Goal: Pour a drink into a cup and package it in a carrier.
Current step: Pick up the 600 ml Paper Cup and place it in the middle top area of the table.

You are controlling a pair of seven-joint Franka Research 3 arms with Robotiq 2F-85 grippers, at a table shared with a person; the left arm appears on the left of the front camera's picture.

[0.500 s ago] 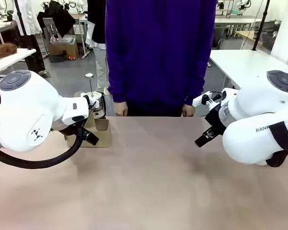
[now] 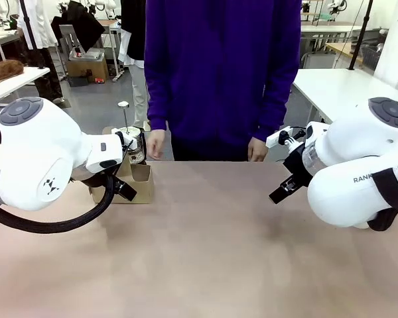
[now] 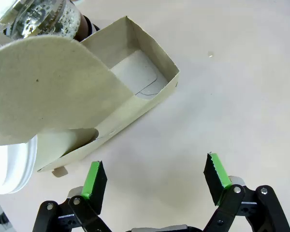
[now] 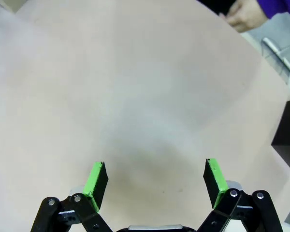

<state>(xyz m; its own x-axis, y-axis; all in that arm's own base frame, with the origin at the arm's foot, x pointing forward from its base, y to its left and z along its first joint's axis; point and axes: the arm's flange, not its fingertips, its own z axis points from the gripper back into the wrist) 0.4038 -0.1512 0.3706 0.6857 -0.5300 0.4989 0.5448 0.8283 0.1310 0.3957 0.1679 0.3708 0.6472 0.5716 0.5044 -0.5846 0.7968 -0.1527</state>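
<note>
Both of my pincers are released: left pincer [image 3: 154,170] and right pincer [image 4: 154,170], green ridged pads [image 3: 217,171] spread. Just ahead of my left pincer sits the carrier [image 3: 140,104], matte boxy cardboard with rounded handle panel; beyond it, the drink [image 3: 77,23] in clear glass.

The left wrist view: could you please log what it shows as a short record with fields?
carrier: brown cardboard, handle panel raised, near compartment empty
press pot: beyond the handle panel, holding dark drink with bubbles
white round rim: at the carrier's other end, identity unclear
left gripper: open, empty, over bare table beside the carrier
</note>
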